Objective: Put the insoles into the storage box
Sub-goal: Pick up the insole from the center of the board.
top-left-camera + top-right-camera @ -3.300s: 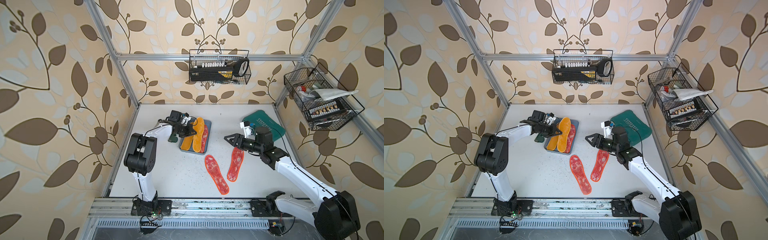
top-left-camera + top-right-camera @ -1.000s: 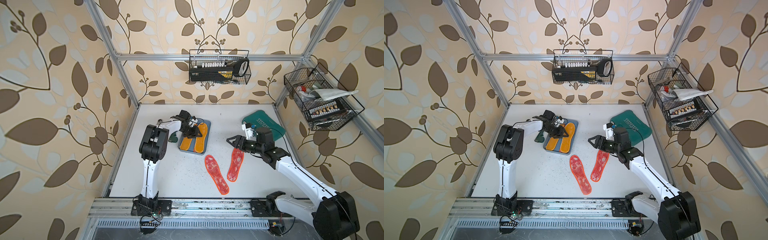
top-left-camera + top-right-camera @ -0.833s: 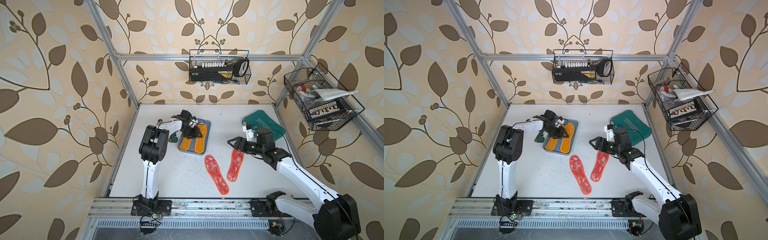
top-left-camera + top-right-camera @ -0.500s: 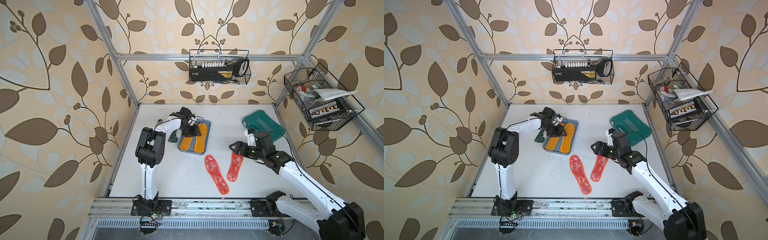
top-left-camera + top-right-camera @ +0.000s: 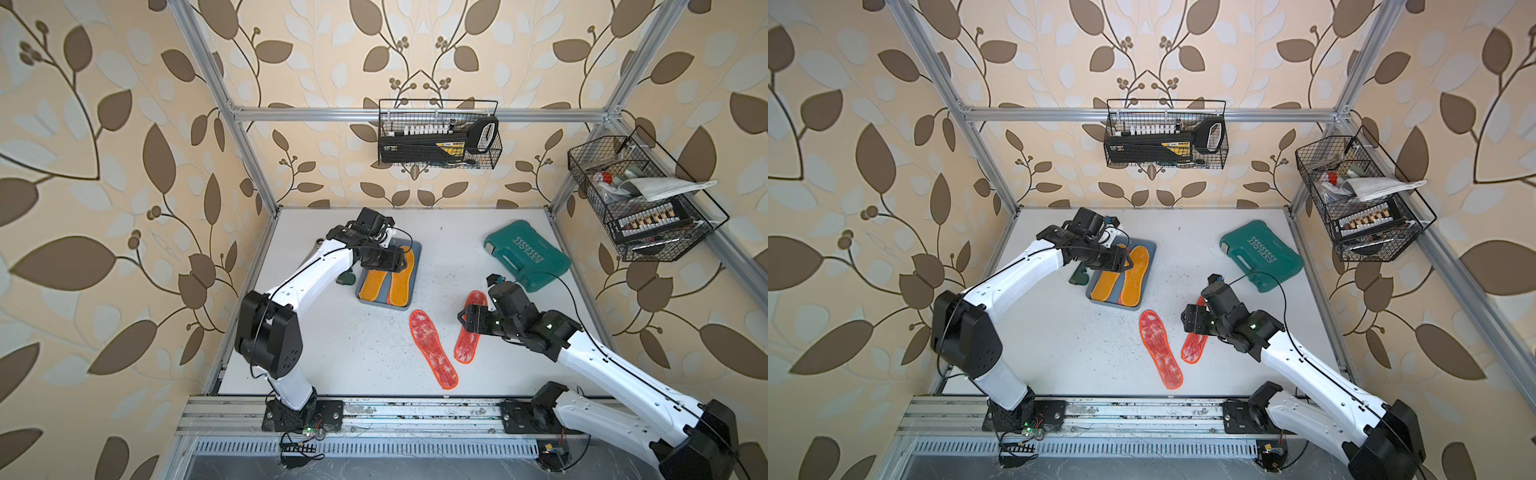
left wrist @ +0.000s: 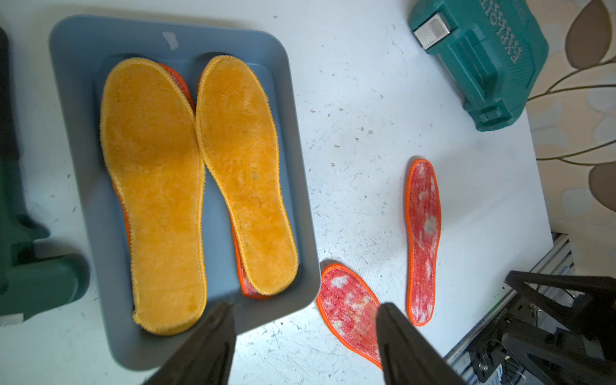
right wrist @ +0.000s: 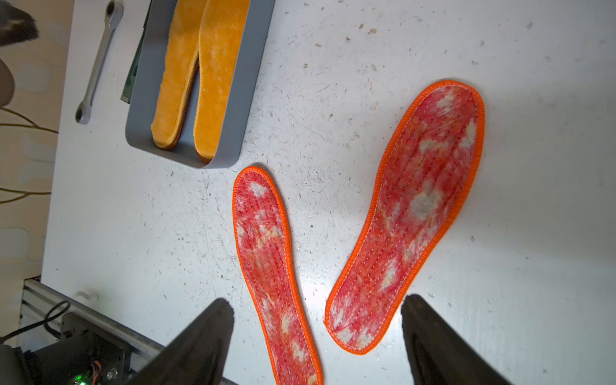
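The storage box is sitting on the table in its far half, closer to the left edge than the right. Two yellow insoles are lying side by side in it, plush face up, each showing the red edge of another one beneath. Two red insoles are lying on the bare table between the box and the near edge, not touching, and coming closest at their near ends. The left gripper is hanging over the box, its jaws standing wide apart and holding nothing. The right gripper is hanging above the red insole nearer the right edge, its jaws spread wide with nothing clamped. A teal tool case is resting near the far right corner.
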